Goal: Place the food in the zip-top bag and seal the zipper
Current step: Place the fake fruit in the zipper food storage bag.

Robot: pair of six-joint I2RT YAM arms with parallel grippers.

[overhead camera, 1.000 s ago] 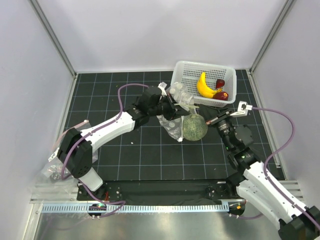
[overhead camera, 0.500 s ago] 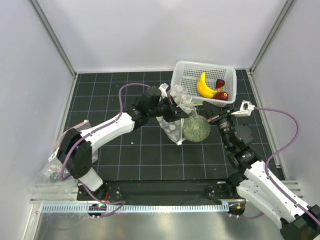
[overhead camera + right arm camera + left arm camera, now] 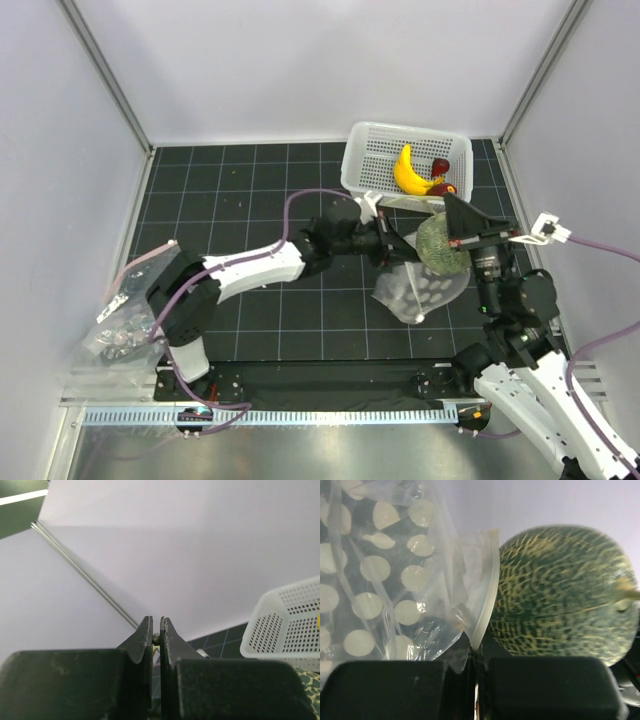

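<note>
The grey-green netted melon (image 3: 436, 243) hangs above the mat, and my right gripper (image 3: 455, 216) is shut on its small stem, seen pinched between the fingertips of that gripper (image 3: 156, 626) in the right wrist view. The clear zip-top bag (image 3: 417, 289), printed with white dots, droops just left of and below the melon. My left gripper (image 3: 390, 245) is shut on the bag's mouth edge. In the left wrist view the pale zipper (image 3: 488, 592) runs up from the gripper (image 3: 476, 672), beside the melon (image 3: 562, 592). A yellow banana (image 3: 405, 171) and dark-red fruits (image 3: 441, 168) lie in the basket.
The white perforated basket (image 3: 364, 132) stands at the back right, close behind the melon; its corner also shows as the basket (image 3: 280, 625) in the right wrist view. A crumpled plastic packet (image 3: 115, 330) lies at the near left. Grey walls enclose the black gridded mat.
The right gripper has lifted the hanging melon higher and moved it right. The left arm has stretched rightward, carrying the bag along with it.
</note>
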